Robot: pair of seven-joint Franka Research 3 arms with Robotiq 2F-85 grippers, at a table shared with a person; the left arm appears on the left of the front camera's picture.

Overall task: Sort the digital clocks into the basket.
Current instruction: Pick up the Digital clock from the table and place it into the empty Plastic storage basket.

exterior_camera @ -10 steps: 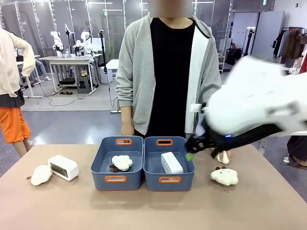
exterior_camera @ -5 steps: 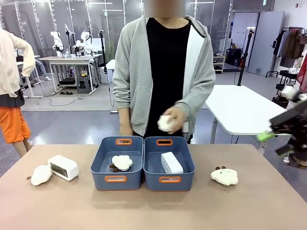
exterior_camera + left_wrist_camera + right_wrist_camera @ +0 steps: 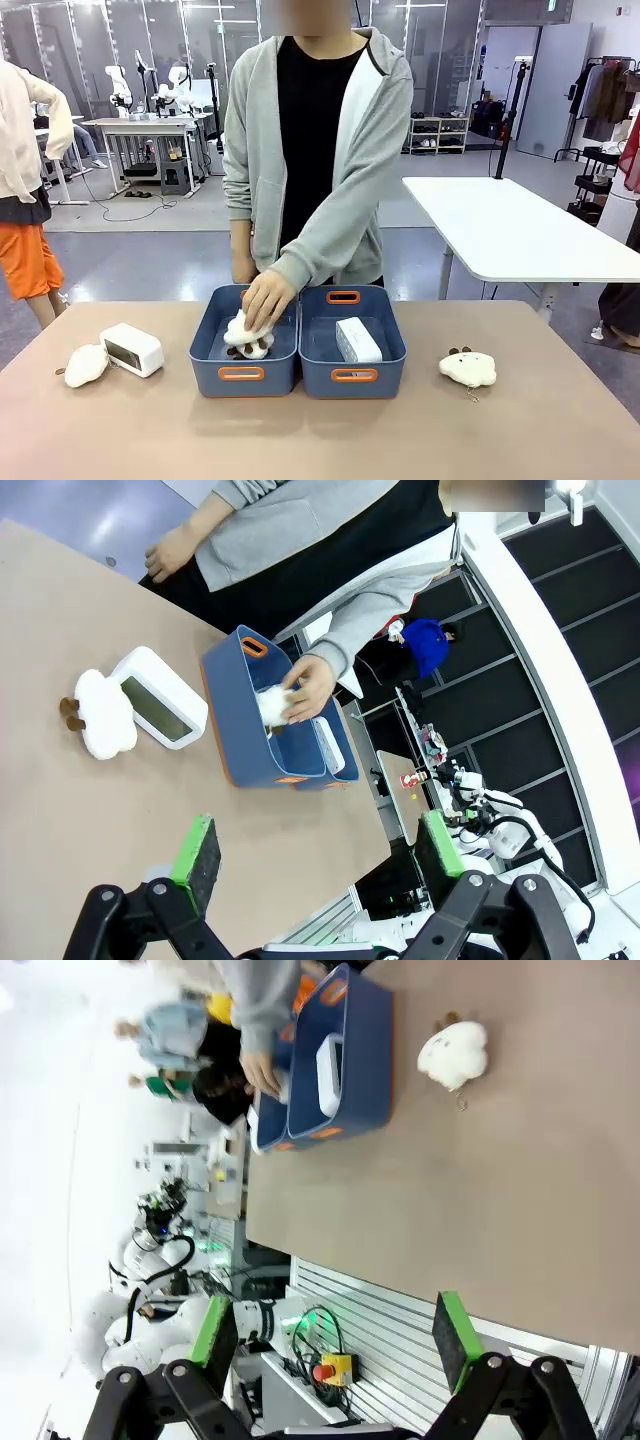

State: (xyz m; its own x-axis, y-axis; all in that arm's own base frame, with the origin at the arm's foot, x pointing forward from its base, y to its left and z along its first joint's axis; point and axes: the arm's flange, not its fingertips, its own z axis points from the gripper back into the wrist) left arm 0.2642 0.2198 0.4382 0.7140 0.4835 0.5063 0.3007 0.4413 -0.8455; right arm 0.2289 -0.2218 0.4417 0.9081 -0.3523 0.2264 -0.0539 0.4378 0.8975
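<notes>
One digital clock [image 3: 132,349], white with a dark display, lies on the table's left side next to a cream plush [image 3: 85,364]. The second digital clock [image 3: 358,340] lies inside the right blue basket [image 3: 322,378]. In the left wrist view my left gripper [image 3: 318,848] is open above the table's near edge, well away from the loose clock [image 3: 160,698] and the bins [image 3: 235,720]. My right gripper [image 3: 335,1335] stands open off the table's edge, far from the basket [image 3: 365,1060] and the clock in it [image 3: 330,1065].
The person's hand [image 3: 265,298] reaches into the left blue bin [image 3: 215,378], holding a plush over another plush there. A further plush [image 3: 467,367] lies on the table to the right of the bins. The near half of the table is bare.
My right arm has drawn back out of the front view to the right. The person picked up a plush and brought it down into the left bin.
</notes>
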